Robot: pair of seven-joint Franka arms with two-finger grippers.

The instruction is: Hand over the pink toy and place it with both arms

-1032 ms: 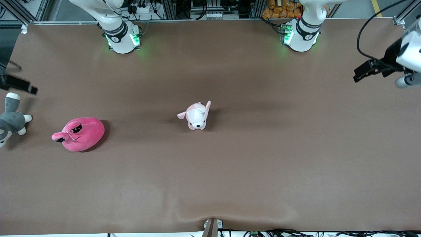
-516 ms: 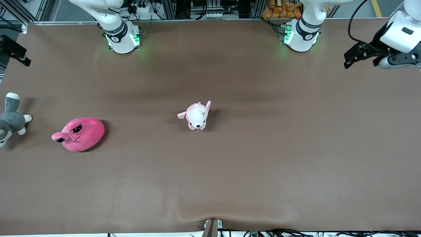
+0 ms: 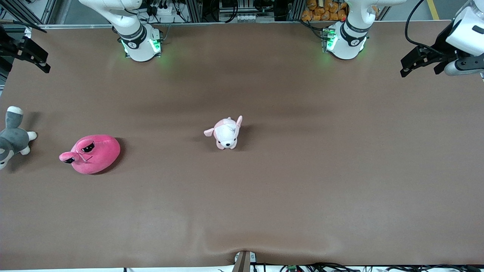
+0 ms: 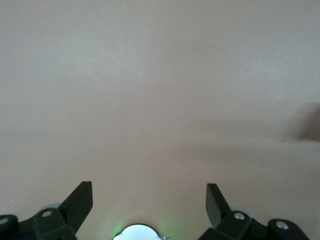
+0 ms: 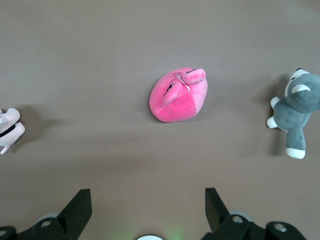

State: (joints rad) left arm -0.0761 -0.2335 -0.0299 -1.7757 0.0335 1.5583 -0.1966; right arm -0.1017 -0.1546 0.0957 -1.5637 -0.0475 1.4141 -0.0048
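The hot-pink plush toy [image 3: 90, 154] lies on the brown table toward the right arm's end, with nothing touching it. It also shows in the right wrist view [image 5: 179, 96], well clear of the fingers. My right gripper [image 3: 38, 60] is open and empty, up over the table's edge at the right arm's end; in its wrist view [image 5: 147, 200] there is only bare table between the fingers. My left gripper [image 3: 410, 65] is open and empty, up over the left arm's end of the table, and its wrist view [image 4: 149, 195] shows bare table.
A grey-and-white plush [image 3: 13, 136] lies at the table's edge beside the pink toy, also in the right wrist view [image 5: 295, 107]. A small pale pink-and-white puppy plush [image 3: 226, 133] sits at mid-table, also partly in the right wrist view [image 5: 10, 130].
Both grippers have moved up and back toward the bases' side of the table, the right one away from over the grey plush. The plushes have not moved.
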